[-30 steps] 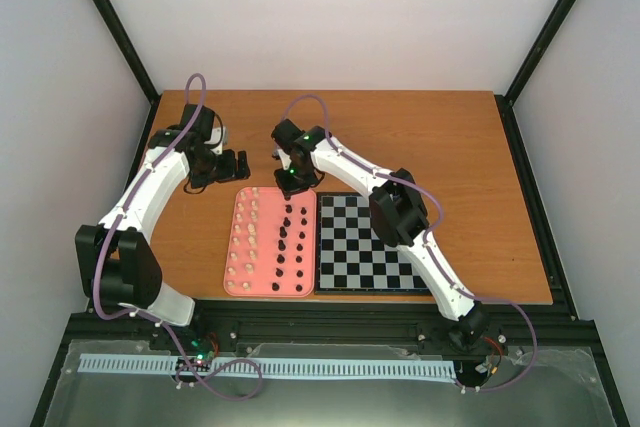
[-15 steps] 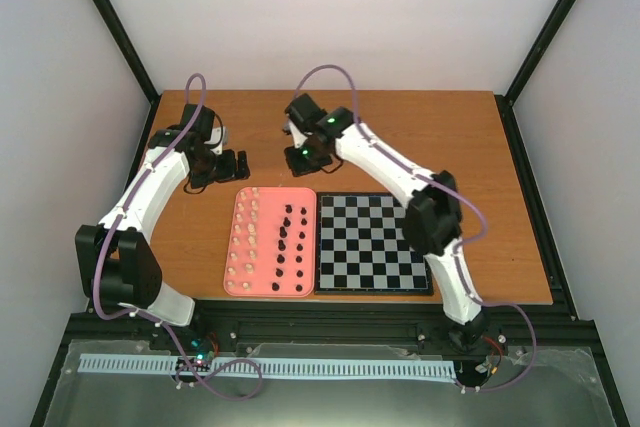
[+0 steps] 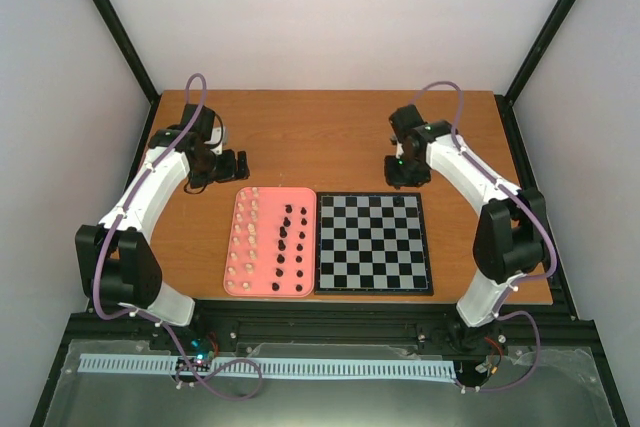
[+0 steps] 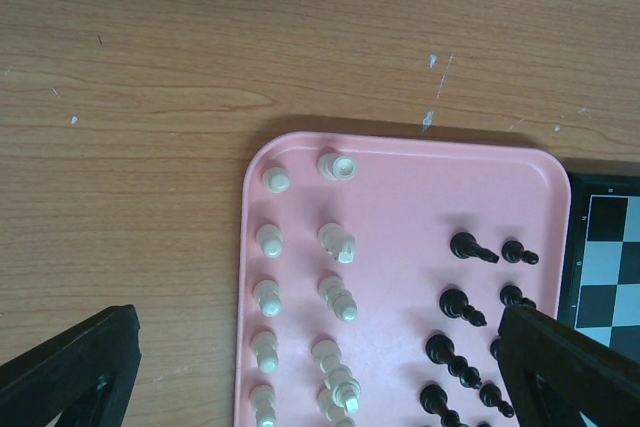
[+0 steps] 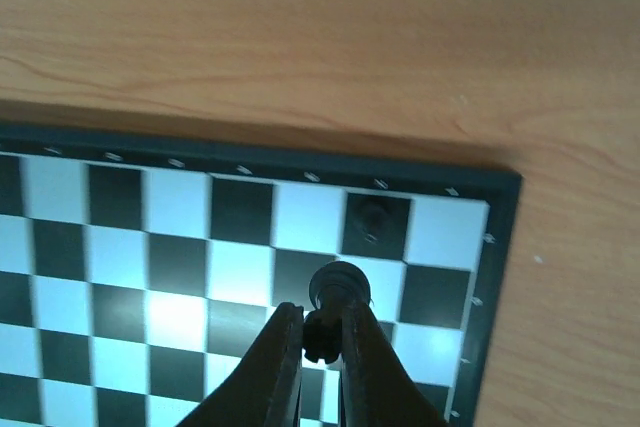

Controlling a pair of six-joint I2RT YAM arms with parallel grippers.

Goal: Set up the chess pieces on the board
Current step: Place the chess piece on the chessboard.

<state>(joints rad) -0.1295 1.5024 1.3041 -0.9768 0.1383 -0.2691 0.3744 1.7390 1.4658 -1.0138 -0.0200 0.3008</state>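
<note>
Wooden table [image 3: 330, 132] carries the board [image 3: 372, 243], its left edge beside a pink tray [image 3: 270, 247]. One dark chess piece [image 5: 338, 283] is pinched between the fingers of the right hand [image 5: 320, 322], over the squares near the board's far right corner. Its base is clear of the board. One other dark piece stands on the board, the rest in the tray's right half, and the cream pieces [image 4: 268, 240] in two columns on its left. The left hand [image 4: 318, 347] hangs above the tray's far end with its fingers spread wide apart, gripping nothing.
</note>
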